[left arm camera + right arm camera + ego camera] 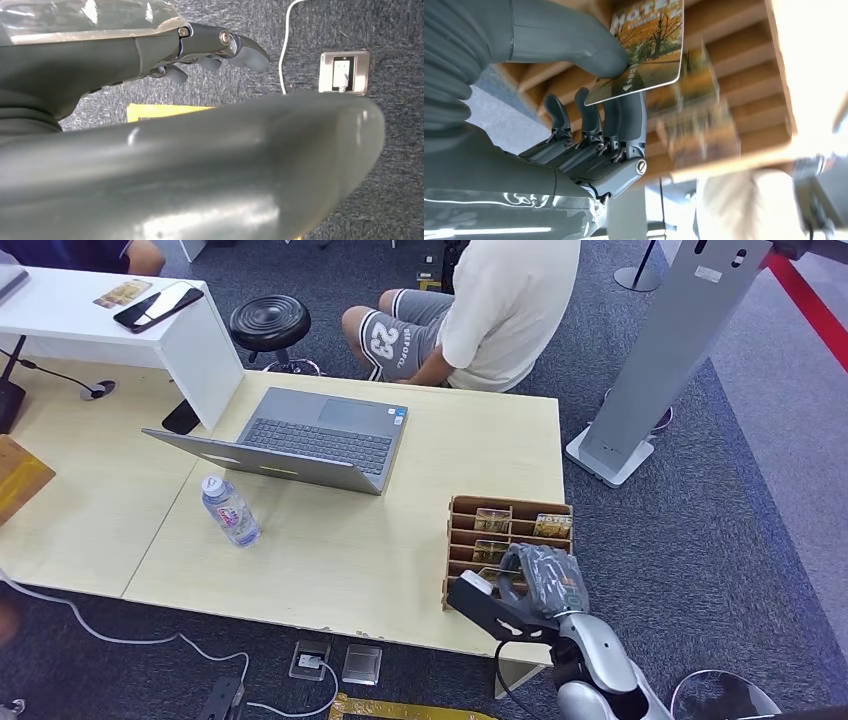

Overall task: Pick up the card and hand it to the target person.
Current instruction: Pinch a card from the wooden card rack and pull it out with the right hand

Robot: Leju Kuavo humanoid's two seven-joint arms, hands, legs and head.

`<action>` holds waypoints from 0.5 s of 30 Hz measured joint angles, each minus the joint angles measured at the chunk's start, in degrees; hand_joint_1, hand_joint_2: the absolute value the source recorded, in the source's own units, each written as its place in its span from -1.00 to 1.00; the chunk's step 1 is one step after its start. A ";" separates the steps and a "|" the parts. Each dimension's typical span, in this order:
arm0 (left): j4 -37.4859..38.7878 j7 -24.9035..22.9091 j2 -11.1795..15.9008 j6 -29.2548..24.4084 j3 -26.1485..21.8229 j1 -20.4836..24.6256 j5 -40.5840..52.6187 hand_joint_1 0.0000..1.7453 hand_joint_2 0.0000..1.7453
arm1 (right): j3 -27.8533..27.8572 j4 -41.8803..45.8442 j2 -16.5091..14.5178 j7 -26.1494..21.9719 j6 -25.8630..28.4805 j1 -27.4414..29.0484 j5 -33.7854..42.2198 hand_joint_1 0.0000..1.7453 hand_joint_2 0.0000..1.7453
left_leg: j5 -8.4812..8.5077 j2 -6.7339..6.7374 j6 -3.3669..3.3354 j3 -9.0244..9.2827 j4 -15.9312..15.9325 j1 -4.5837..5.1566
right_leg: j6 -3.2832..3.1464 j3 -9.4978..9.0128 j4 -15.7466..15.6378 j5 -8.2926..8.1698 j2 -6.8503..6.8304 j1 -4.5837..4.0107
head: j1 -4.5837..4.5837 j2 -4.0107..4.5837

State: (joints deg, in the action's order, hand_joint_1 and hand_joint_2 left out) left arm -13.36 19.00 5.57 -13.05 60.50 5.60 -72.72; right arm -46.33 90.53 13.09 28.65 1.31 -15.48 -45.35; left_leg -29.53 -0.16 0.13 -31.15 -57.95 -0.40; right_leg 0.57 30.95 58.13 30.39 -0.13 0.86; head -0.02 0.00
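Note:
My right hand (540, 580) hovers over the near rows of the wooden card rack (462, 508) at the table's front right corner. In the right wrist view its thumb and a finger pinch a card (651, 50) printed with autumn trees, lifted just above the rack (744, 55). More cards (552, 526) stand in the rack's slots. A person in a white shirt and grey shorts (500, 310) sits at the far side of the table, back turned. My left hand (215, 50) hangs over the carpet, fingers loosely apart, holding nothing.
An open grey laptop (300, 440) and a water bottle (231, 511) stand mid-table. A white raised shelf (200, 340) at back left carries a phone (158, 308). A black stool (270, 322), a grey kiosk stand (660, 360) to the right, and floor sockets (312, 660) with cables lie around.

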 joint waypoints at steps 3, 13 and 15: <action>0.00 0.04 0.01 0.00 0.00 -0.01 -0.31 -1.00 -1.00 | 1.47 4.05 1.59 1.03 -0.91 -1.99 0.75 0.52 1.00 | 0.00 0.00 0.00 0.01 -0.01 0.00 | 0.00 0.00 0.00 0.00 0.01 0.00 | 0.02 0.00; -0.02 0.70 -0.02 0.00 0.00 -0.02 -0.47 -1.00 -1.00 | 3.76 14.07 4.12 -0.04 -2.39 -8.60 3.00 0.52 1.00 | 0.00 0.01 0.00 -0.01 -0.01 0.00 | 0.00 0.02 0.01 0.00 0.01 -0.01 | -0.04 0.00; -0.02 0.78 -0.03 0.00 0.00 -0.01 -0.46 -1.00 -1.00 | 3.67 14.71 4.10 -1.22 -1.81 -10.22 3.41 0.52 1.00 | 0.00 0.00 0.00 -0.02 0.00 0.00 | 0.00 0.01 0.01 0.00 0.01 -0.01 | -0.03 0.00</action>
State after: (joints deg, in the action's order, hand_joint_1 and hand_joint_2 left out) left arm -13.37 19.79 5.54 -13.05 60.50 5.59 -73.18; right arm -42.65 105.24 17.19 27.43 -0.51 -25.71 -41.93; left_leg -29.53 -0.15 0.13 -31.17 -57.95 -0.41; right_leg 0.57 30.97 58.14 30.39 -0.12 0.86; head -0.05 0.00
